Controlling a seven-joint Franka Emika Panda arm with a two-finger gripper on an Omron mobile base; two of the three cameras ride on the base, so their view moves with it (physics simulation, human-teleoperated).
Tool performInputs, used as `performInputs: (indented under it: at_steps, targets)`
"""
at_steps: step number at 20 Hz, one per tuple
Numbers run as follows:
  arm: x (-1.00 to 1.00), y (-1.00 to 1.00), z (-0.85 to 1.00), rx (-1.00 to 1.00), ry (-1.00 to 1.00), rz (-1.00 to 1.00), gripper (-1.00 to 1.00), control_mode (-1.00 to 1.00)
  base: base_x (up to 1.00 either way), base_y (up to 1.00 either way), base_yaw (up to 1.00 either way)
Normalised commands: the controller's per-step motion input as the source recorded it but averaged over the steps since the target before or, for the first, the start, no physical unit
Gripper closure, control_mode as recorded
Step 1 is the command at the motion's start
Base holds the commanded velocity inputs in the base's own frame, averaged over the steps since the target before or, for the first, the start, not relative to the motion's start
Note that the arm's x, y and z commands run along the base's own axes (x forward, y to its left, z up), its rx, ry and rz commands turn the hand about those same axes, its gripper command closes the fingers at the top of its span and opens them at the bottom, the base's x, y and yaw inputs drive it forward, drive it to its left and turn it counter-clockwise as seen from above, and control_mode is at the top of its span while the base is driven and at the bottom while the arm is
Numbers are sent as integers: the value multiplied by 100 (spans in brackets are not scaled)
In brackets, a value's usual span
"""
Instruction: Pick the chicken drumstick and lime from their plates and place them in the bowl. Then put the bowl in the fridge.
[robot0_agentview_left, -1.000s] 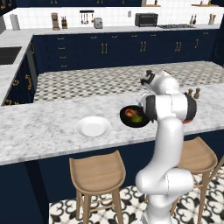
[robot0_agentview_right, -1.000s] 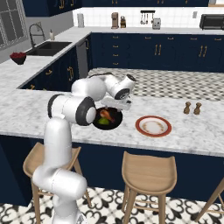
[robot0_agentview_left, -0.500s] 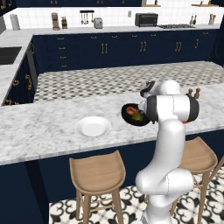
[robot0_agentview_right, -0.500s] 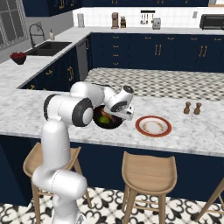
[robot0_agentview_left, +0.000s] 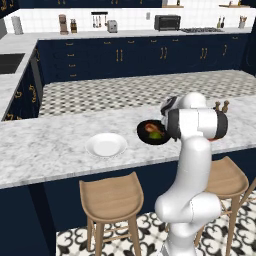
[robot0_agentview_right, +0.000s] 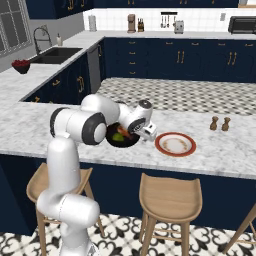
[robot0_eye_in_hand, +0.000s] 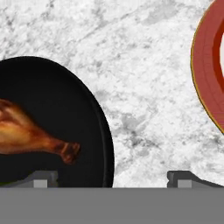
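Fingers (robot0_eye_in_hand: 43, 177) spread wide apart, grasping nothing; one tip sits over the bowl's (robot0_eye_in_hand: 83, 113) rim, the other (robot0_eye_in_hand: 183, 178) over bare marble. Gripper (robot0_agentview_right: 148, 134) low at the bowl's right edge, between bowl (robot0_agentview_right: 114, 141) and red-rimmed plate (robot0_agentview_right: 175, 144).

Chicken drumstick (robot0_eye_in_hand: 30, 133) lies inside the bowl, bone end toward the rim. Lime (robot0_agentview_left: 155, 135) also in the bowl, beside the drumstick (robot0_agentview_left: 150, 128). Lime (robot0_agentview_right: 118, 137) green against black in the right base view too.

Red-rimmed plate (robot0_eye_in_hand: 210, 74) just beside the bowl, not touching. Plain white plate (robot0_agentview_left: 106, 145) sits further left along the table (robot0_agentview_left: 45, 150), apart from the bowl (robot0_agentview_left: 147, 136).

Table: white-grey marble island top. Salt and pepper shakers (robot0_agentview_right: 220, 123) stand near its right end. Wooden stools (robot0_agentview_left: 111, 197) below its near edge. Patterned tile floor. Navy cabinets (robot0_agentview_left: 125, 57) with gold handles along the back wall; toaster oven (robot0_agentview_left: 167, 22) on the rear top; sink (robot0_agentview_right: 59, 54) at left.

Arm (robot0_agentview_left: 192, 150) folded forward, forearm bent down over the table, wrist tipped steeply so the hand looks nearly straight down.

Change from a second ago: hand has dropped and shifted from above the bowl's middle to its right rim. Bowl, tipped up a moment ago, has settled flat again; plates, base unmoved.
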Motion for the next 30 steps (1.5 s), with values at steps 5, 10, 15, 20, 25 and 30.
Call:
performInputs:
  at_steps: [5,10,15,20,25,30]
  targets:
    - [25,4,-33,-1,0,-23,-100,-100,0,0,0]
    - [43,4,-37,0,0,-11,-100,-100,0,0,0]
    - [17,1,-28,0,0,-6,100,-100,0,0,0]
    - [-8,24,-8,0,0,-1,100,-100,0,0,0]
    - [-34,33,-3,-1,0,0,100,-100,0,0,0]
    - [-55,6,13,-1,-11,-3,100,-100,0,0,0]
